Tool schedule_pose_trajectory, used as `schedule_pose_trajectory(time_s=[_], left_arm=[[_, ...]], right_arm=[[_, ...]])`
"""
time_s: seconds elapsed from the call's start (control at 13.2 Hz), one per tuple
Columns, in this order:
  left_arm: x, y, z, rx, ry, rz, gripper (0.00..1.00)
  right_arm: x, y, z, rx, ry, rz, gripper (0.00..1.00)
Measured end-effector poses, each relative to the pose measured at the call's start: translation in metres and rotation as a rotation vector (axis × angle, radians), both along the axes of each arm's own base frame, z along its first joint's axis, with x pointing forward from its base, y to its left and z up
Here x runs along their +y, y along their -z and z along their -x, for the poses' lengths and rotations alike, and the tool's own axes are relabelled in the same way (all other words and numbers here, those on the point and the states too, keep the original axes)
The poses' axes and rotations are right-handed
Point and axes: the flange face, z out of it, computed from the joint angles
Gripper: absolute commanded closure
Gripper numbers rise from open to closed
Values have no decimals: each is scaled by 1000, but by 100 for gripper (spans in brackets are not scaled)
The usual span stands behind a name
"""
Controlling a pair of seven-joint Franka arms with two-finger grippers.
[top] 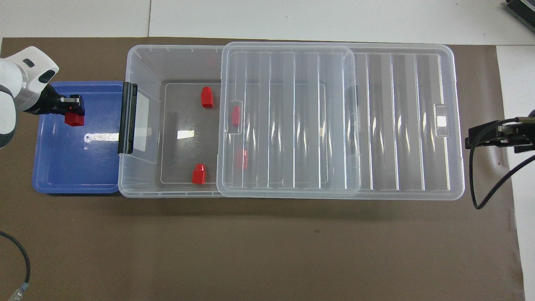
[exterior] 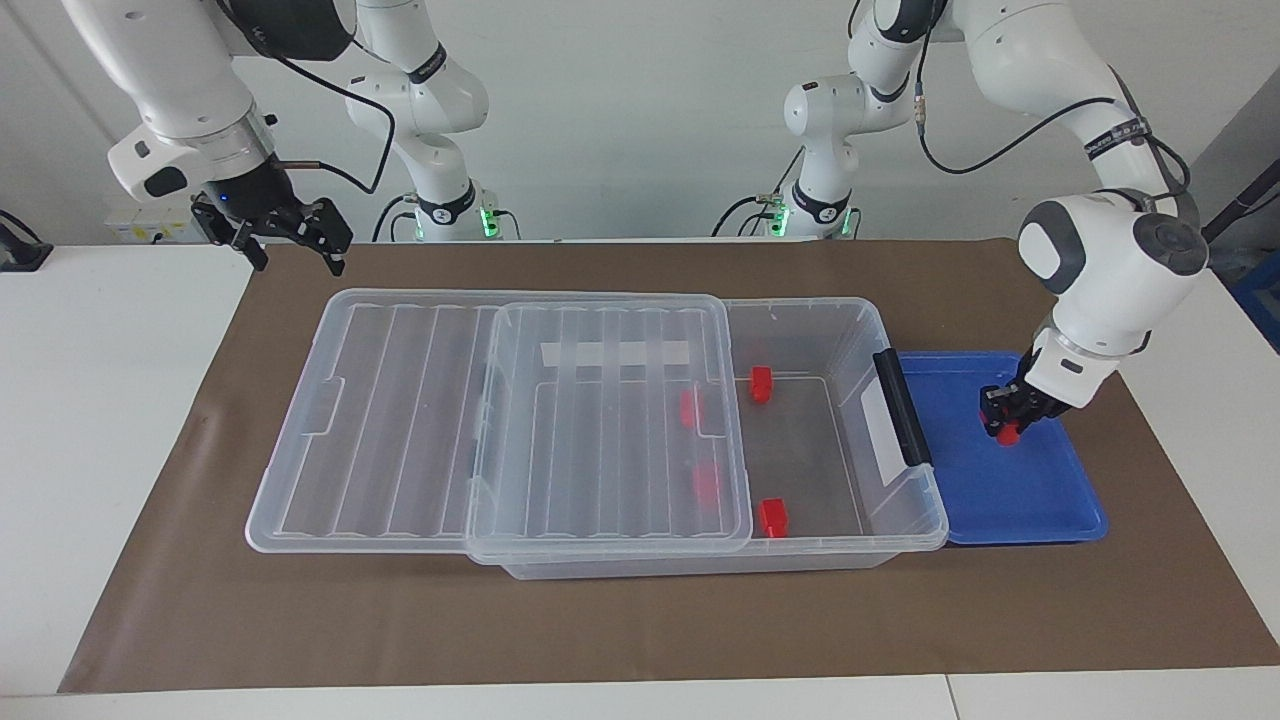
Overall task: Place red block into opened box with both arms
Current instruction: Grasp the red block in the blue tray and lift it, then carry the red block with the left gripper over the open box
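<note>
Left fingers (exterior: pixel 1003 421) clamped on small bright red plastic block (exterior: pixel 1008 433), lifted over shallow blue tray (exterior: pixel 1040 500), frame right. Right fingers (exterior: pixel 290 240) spread, waiting upper left. Risk: shallow pinch, block slipping before clear plastic box (exterior: pixel 905 520).

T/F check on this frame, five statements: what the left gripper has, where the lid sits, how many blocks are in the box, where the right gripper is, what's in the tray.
1. The left gripper is shut on a red block over the blue tray. True.
2. The lid fully covers the box. False: it is slid toward the right arm's end, leaving the handle end open.
3. Four red blocks lie in the box. True: two in the open part, two under the lid.
4. The right gripper is inside the box. False: it hangs over the mat, outside the box.
5. More blocks lie in the tray. False: none do.
</note>
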Motion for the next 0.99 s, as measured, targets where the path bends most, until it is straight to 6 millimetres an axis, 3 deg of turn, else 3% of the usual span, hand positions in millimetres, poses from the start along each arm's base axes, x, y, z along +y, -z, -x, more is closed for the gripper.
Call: schedule_pose_trajectory(time_s=[0.23, 0.46, 0.76, 0.84, 0.99], left_arm=[[-45, -47, -2, 31, -190, 118, 100], [-95, -67, 0, 41, -359, 176, 100], [-183, -77, 10, -7, -360, 153, 100], [-199, -74, 12, -32, -342, 143, 100], [-208, -57, 12, -69, -332, 146, 100]], right_arm=[[0, -1, -1, -11, -1, 0, 0], [1, -1, -1, -12, -1, 0, 0], [1, -2, -2, -19, -2, 1, 0], [1, -2, -2, -20, -2, 1, 0], [1, -1, -2, -20, -2, 1, 0]])
